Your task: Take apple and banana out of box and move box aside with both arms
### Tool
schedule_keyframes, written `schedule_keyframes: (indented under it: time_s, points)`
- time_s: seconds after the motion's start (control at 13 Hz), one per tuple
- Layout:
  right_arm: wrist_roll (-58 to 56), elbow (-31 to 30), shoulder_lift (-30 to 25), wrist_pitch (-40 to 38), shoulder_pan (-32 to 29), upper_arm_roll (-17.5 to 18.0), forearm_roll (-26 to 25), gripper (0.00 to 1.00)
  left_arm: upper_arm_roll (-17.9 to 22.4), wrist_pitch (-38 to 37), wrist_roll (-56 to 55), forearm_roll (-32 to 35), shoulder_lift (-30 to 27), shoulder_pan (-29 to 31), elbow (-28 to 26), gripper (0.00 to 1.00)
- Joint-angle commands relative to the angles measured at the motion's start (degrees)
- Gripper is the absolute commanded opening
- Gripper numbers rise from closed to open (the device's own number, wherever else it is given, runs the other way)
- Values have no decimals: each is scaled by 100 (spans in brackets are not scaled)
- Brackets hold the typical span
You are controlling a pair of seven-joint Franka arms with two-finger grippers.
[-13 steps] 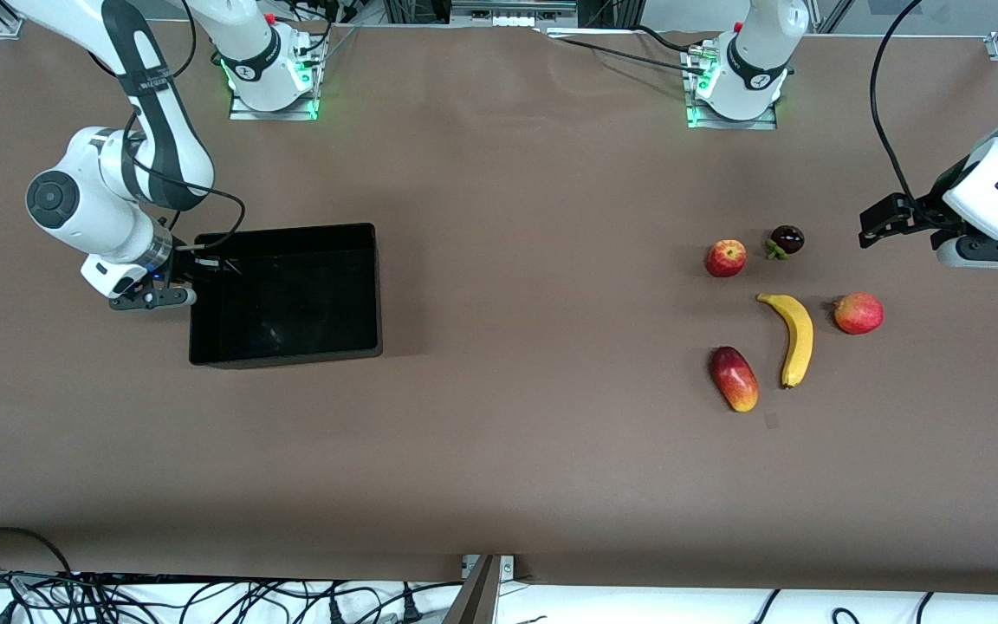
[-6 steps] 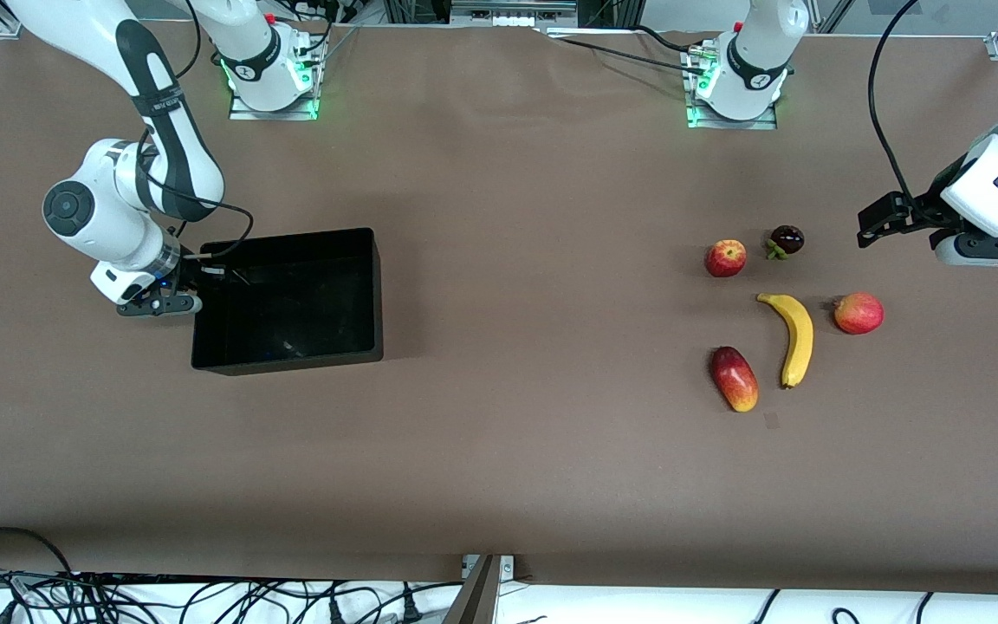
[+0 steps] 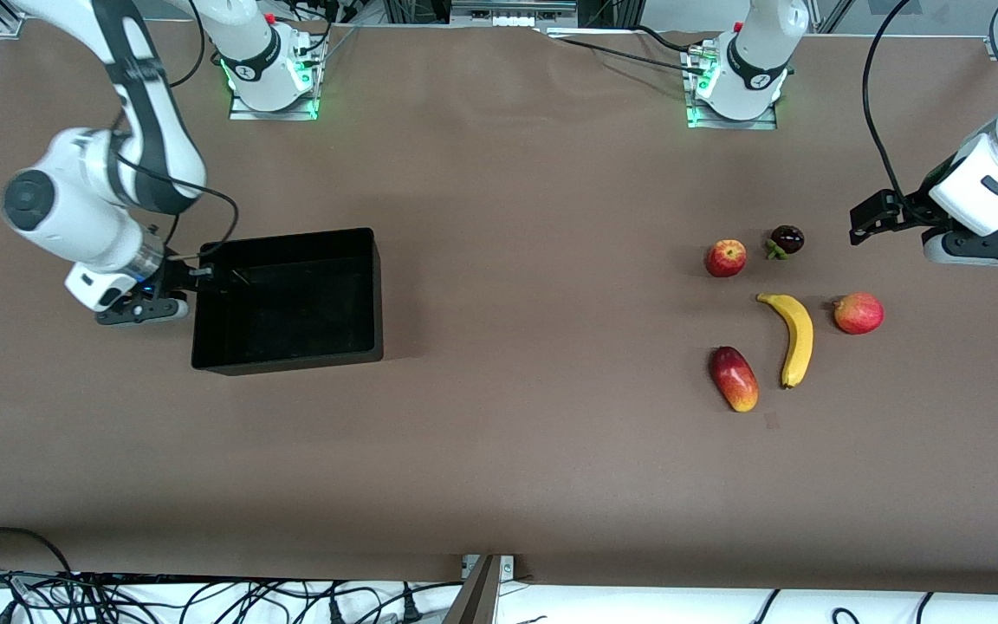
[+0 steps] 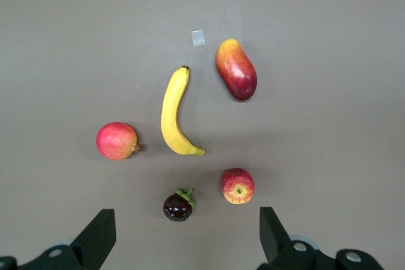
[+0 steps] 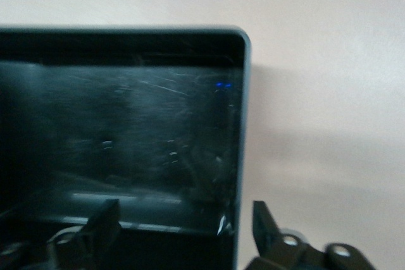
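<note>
The black box (image 3: 375, 295) rests on the table toward the right arm's end. My right gripper (image 3: 142, 308) hovers at the box's outer wall; in the right wrist view it (image 5: 185, 226) is open with its fingers on either side of the box's wall (image 5: 240, 124), not touching it. The yellow banana (image 3: 796, 338) and the small red apple (image 3: 725, 257) lie toward the left arm's end. My left gripper (image 3: 980, 251) is up over the table beside the fruits. In the left wrist view it (image 4: 185, 245) is open and empty, above the banana (image 4: 172, 115) and apple (image 4: 238, 185).
Around the banana lie an oblong red-yellow mango-like fruit (image 3: 734, 378), a larger round red fruit with a nub (image 3: 858, 313) and a dark mangosteen (image 3: 786, 240). A small paper scrap (image 4: 198, 38) lies near the banana's tip.
The box slid slightly nearer the front camera, then stayed still. My right gripper has drawn away from the box's wall and risen. My left gripper has drifted a little toward the fruits.
</note>
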Motion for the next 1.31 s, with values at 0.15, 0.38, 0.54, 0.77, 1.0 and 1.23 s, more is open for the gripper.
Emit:
schedule_keyframes:
  time_s: [0.15,0.38,0.54,0.77,1.0,1.23]
  points:
    - [952,1708,-586,-2499,236,21,-386,100,-123,-94,-27,69,-89,14,20,100]
    - [980,1860,-1157,-2934,289,197,-799,100,-123,-207,-45,69,-90,23,142,100]
    - [884,1973,-1221,-3022,289,267,-878,100,-114,-190,-62,69,-46,23,160,100]
    - [840,2343,-1001,-3049,-497,1151,-1116,100,-105,-173,-71,69,-19,23,169,100]
    - [936,2343,-1044,-3268,-1404,2084,-1081,100,-123,-208,-71,78,-45,23,160,100]
    - [1138,2343,-1089,-3418,-2031,2755,-1099,100,-114,-216,-71,69,-37,23,160,100]
